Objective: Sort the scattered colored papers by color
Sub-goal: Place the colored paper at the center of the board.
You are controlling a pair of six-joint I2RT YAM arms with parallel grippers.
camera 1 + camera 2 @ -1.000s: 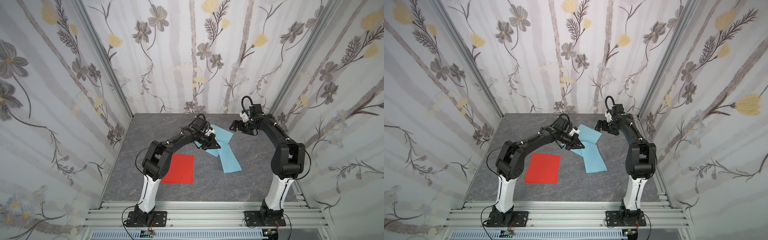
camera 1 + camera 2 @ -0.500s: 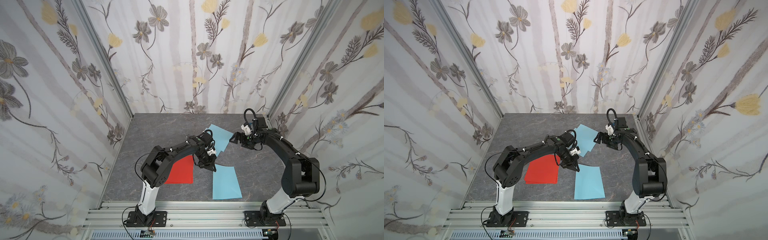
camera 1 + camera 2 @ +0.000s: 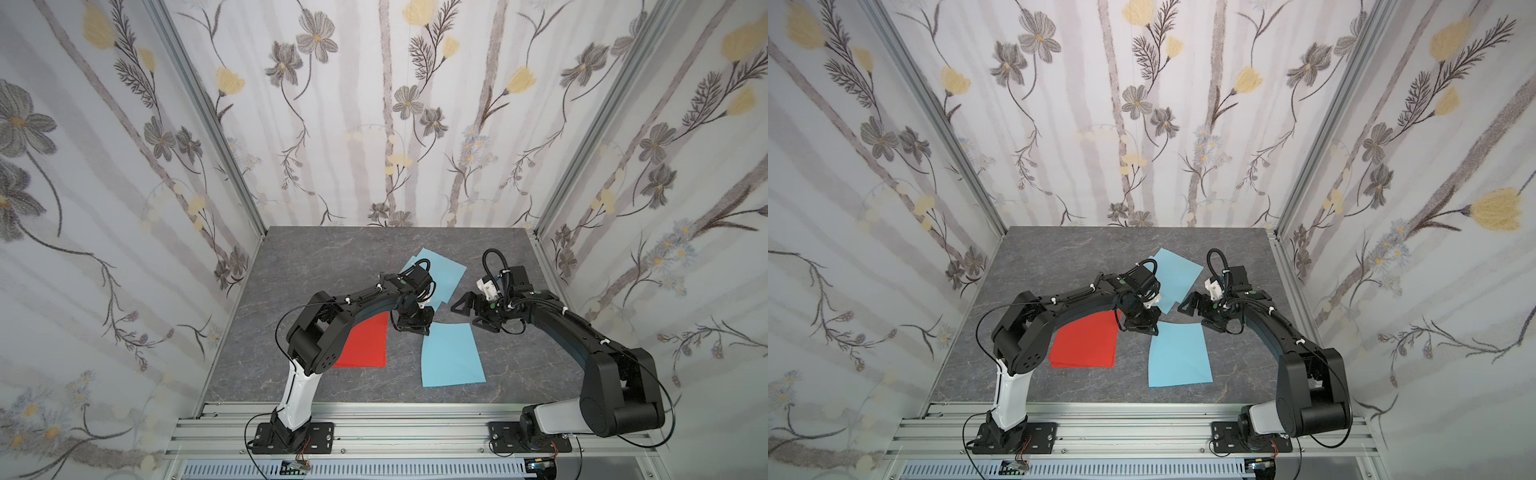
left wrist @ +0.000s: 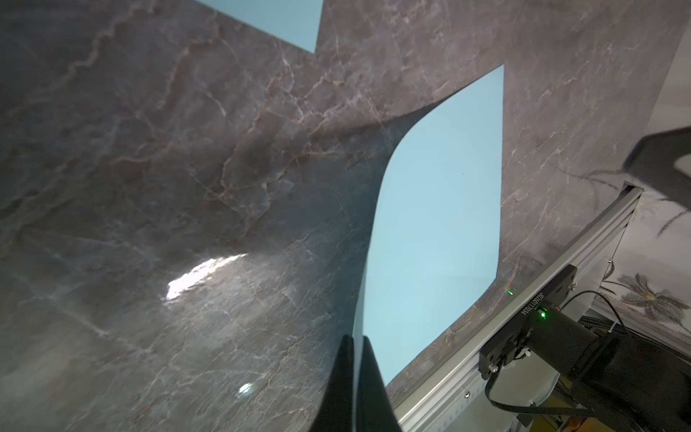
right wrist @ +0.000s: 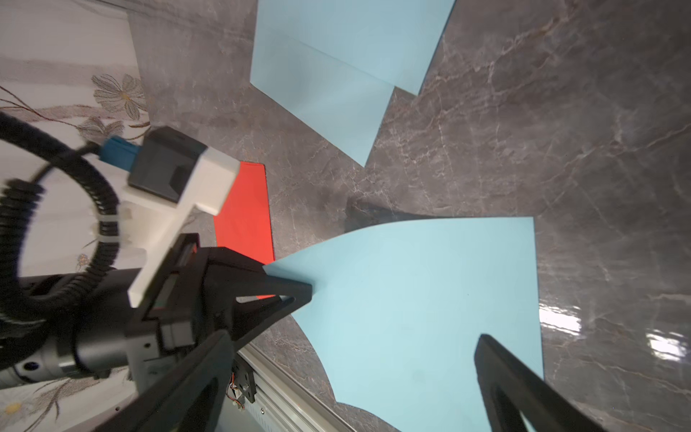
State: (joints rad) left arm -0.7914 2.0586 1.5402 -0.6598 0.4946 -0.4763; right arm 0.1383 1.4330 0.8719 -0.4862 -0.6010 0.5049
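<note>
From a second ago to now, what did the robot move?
The left gripper, shut on a corner of one blue sheet, dragged it forward, beside the red paper. The right gripper, open and holding nothing, came forward too. The red paper and the two blue sheets at the back stayed put.

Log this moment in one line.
left gripper: shut on light blue rectangular paper sheet, corner lifted | right gripper: open | bright red paper: flat
</note>
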